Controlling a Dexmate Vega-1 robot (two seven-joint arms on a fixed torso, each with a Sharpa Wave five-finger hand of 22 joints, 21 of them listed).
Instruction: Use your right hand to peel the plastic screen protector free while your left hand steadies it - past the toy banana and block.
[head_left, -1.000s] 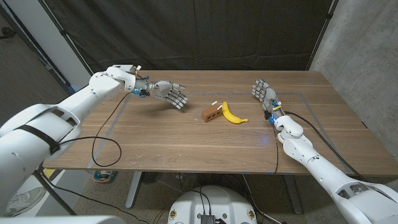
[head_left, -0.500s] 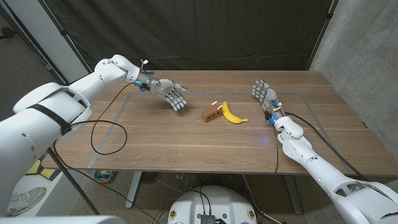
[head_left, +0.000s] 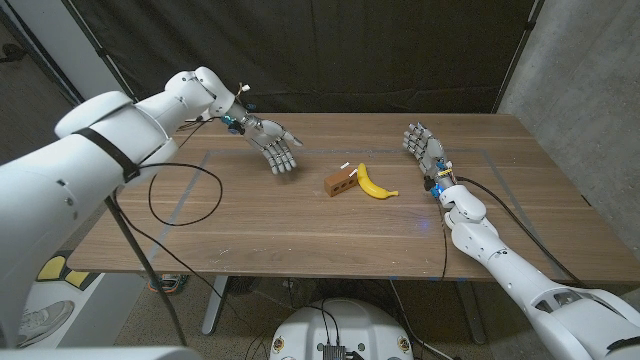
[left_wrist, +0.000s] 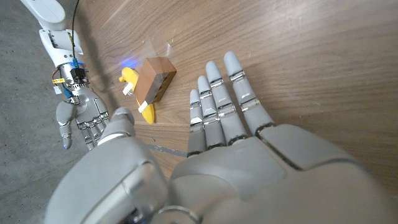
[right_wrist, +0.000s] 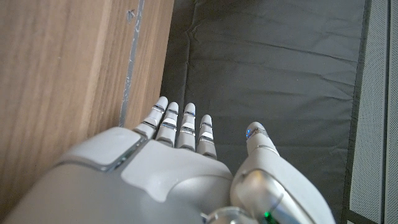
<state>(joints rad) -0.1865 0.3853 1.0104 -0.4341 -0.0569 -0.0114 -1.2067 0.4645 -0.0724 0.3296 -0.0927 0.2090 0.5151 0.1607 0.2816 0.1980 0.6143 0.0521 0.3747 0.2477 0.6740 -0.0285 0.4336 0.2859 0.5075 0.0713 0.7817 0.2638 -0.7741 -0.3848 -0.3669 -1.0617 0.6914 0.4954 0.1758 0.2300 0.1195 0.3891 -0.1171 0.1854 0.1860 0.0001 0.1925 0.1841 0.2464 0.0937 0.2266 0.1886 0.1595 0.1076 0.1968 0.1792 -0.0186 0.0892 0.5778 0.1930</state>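
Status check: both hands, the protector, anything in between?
Left hand open, above the table. Right hand open over the table, right of centre. Screen protector not discernible. Toy banana and brown block side by side mid-table, between the hands.

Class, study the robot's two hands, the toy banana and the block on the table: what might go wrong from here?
1. The left hand hovers open near the block and toy banana; sweeping across could knock them.
2. A black cable loops on the table under the left arm and might snag.
3. No screen protector is clearly visible, so either hand, including the open right hand, may grasp at nothing.
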